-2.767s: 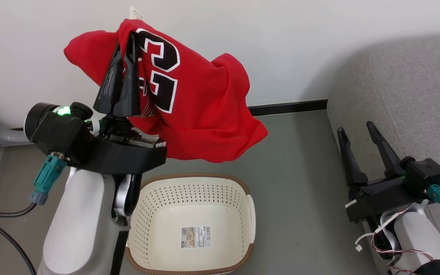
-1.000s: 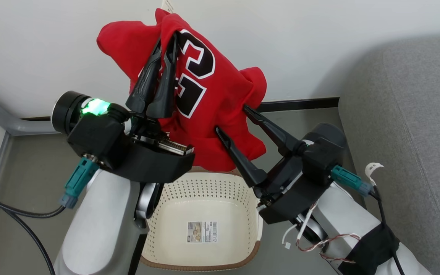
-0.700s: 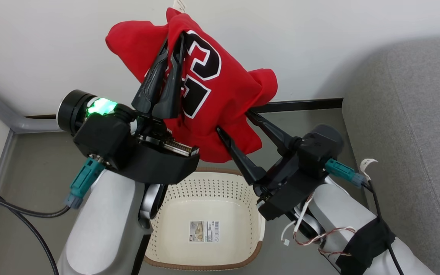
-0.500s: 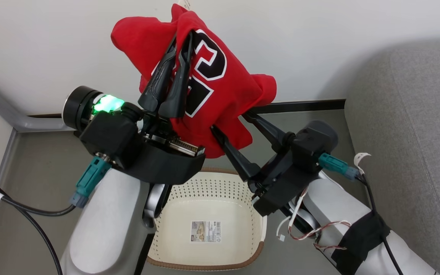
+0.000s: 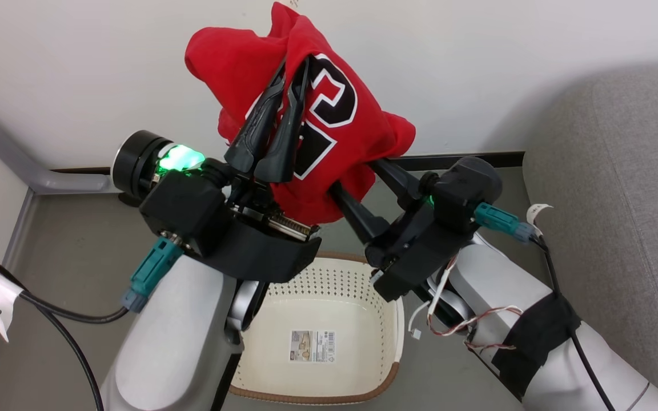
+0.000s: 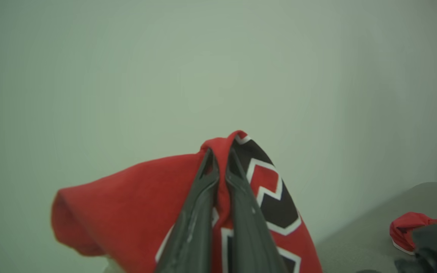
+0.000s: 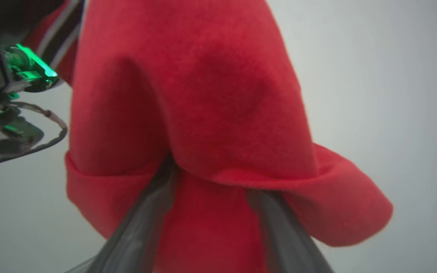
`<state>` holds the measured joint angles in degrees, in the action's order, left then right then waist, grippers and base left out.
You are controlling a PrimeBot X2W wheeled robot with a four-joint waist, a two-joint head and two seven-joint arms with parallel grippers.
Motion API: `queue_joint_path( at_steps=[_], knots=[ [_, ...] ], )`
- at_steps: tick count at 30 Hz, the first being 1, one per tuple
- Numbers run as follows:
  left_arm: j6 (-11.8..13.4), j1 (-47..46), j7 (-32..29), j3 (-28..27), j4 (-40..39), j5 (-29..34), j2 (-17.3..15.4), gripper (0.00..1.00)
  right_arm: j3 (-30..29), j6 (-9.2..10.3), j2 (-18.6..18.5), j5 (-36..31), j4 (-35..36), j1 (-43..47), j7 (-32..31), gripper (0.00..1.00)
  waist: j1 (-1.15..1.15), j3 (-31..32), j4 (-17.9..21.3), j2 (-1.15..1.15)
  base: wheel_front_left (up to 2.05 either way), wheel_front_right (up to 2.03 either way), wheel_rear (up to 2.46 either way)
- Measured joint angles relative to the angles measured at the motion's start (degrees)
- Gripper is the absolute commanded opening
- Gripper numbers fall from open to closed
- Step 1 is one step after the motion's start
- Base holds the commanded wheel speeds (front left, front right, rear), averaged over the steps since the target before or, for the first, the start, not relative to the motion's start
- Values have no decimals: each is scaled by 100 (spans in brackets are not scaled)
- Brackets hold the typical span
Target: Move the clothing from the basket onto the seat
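Left claw was clamped narrow on a fold of the red jersey. Fingers were almost together, pointing up toward the far wall. Left wrist view agreed: the fingers pinched a ridge of red cloth at the tips, with the black, white-edged number just right of them.

Jersey hung in the air from that grip. It bunched left of the claw and draped down to the right. It was above the far side of the basket and apart from it, touching neither floor nor seat.

Right claw sat at the jersey's lower right edge, fingers spread wide. The tips were hidden under the cloth. In the right wrist view its fingers ran up under a folded hem, with red fabric hanging between them. There was no squeeze on the cloth that I could see.

Basket stood on the grey floor, near the robot, between the two pale forearms. A printed label lay on its bottom.

Seat was at the right, beyond the right arm, running from near to far. A black baseboard ran along the foot of the wall, behind the claws.
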<state>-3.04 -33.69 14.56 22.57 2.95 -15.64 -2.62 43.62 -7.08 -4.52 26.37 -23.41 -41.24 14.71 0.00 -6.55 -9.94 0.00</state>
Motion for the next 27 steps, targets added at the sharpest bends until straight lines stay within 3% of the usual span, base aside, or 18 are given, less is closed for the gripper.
queue_joint_path(
  at_steps=[23, 25, 26, 27],
  knots=[
    [56, 9, 1, -118, 387, -143, 25, 0, 29, 0, 4, 337, 37, -69, 0, 0, 0, -4, 90, 0, 0, 0, 0],
    [60, 9, 1, -135, 403, -143, 26, 47, 33, 0, 4, 337, 51, -69, 0, 0, 0, 0, 95, 0, 0, 0, 0],
    [75, 9, 1, -143, 415, -143, 27, 100, 35, 0, 4, 337, 60, -68, 0, 0, 0, 2, 98, 0, 0, 0, 0],
    [104, 9, 1, -149, 431, -143, 29, 100, 38, 0, 4, 337, 71, -68, 0, 0, 0, 4, 100, 0, 0, 0, 0]
  ],
)
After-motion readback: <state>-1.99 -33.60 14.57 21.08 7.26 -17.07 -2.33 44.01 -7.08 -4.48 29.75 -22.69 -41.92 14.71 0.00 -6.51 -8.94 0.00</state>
